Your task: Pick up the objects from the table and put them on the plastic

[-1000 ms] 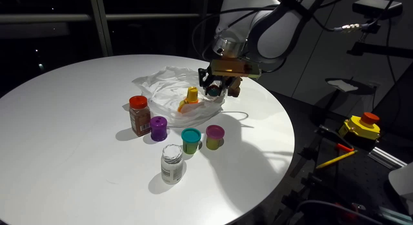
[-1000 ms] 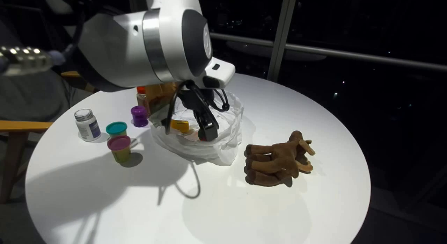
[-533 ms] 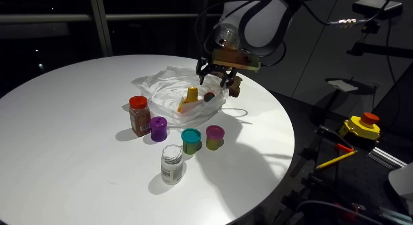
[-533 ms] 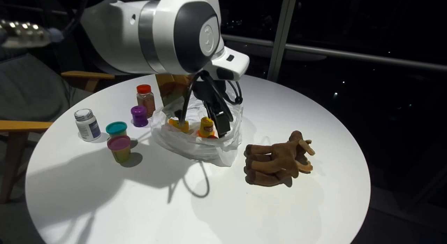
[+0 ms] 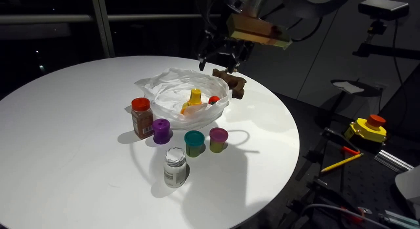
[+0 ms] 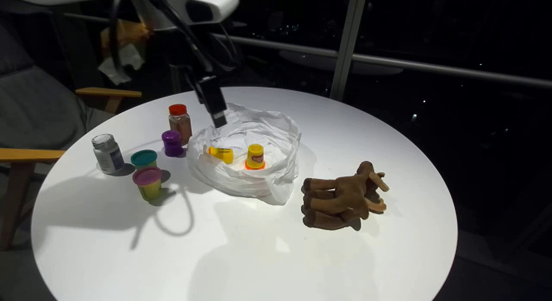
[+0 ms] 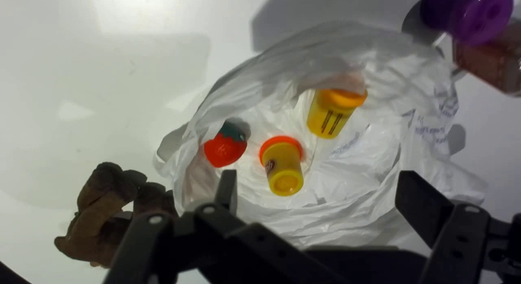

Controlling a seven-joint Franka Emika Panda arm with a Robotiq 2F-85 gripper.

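Observation:
The white plastic lies crumpled on the table with its rim raised. Inside it are two yellow tubs, one upside down on its orange lid, one lying on its side, and a red toy strawberry with a green top. My gripper hangs above the plastic, jaws wide apart and nothing between them. Still on the bare table stand a red-lidded jar, a purple container, a teal-lidded tub, a pink-lidded tub and a white bottle. A brown plush animal lies beside the plastic.
The round white table ends at a curved edge. A wooden-armed chair stands behind it in an exterior view. Off the table are a yellow box with a red button and a pencil.
The gripper has opened and let go of the strawberry, which now rests in the plastic. The arm has risen and drawn back from it.

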